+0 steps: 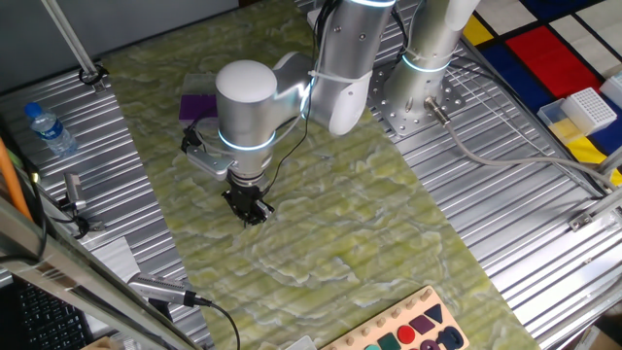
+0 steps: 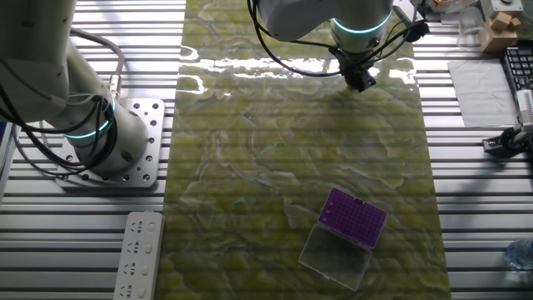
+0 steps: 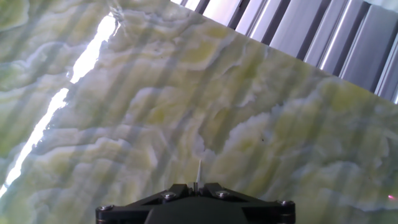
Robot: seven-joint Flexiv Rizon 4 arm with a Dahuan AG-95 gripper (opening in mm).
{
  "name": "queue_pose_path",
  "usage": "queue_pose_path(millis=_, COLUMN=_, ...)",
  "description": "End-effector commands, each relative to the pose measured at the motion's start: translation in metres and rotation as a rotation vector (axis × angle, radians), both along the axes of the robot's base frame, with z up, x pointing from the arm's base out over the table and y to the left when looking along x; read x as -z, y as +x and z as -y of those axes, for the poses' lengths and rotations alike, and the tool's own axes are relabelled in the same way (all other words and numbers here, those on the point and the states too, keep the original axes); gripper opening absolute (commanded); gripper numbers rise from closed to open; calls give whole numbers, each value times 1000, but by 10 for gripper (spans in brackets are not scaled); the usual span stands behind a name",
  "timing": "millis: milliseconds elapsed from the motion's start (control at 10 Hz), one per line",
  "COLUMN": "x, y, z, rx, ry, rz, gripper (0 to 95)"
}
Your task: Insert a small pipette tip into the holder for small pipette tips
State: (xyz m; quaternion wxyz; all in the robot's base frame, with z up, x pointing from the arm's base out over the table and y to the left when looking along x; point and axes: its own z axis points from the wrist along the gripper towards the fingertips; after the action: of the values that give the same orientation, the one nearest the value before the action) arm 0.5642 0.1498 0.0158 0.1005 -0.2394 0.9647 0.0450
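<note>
My gripper [image 1: 253, 211] hangs over the green marbled mat, close to its surface; it also shows in the other fixed view [image 2: 360, 81]. In the hand view the gripper [image 3: 195, 185] is shut on a small pipette tip [image 3: 198, 169], a thin pale sliver that sticks out between the fingers and points at the mat. The holder for small pipette tips [image 2: 353, 217] is a purple box with an open clear lid, far from the gripper toward the other end of the mat. In the first fixed view the holder [image 1: 197, 104] is partly hidden behind my arm.
A white gridded rack on a yellow base [image 1: 581, 111] stands at the far right. A water bottle [image 1: 49, 129] stands on the left rails. My own arm's base [image 2: 100, 137] and a white power strip stand beside the mat. A shape puzzle board [image 1: 408, 331] lies at the front.
</note>
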Motion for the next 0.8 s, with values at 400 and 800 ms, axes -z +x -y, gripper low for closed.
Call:
queue_pose_path(millis=400, x=2, y=1, z=-1, rx=2, ry=-13, rz=1, gripper=190)
queue_pose_path(millis=800, x=5, y=2, z=-1, rx=1, ry=-14, rz=3, gripper=190)
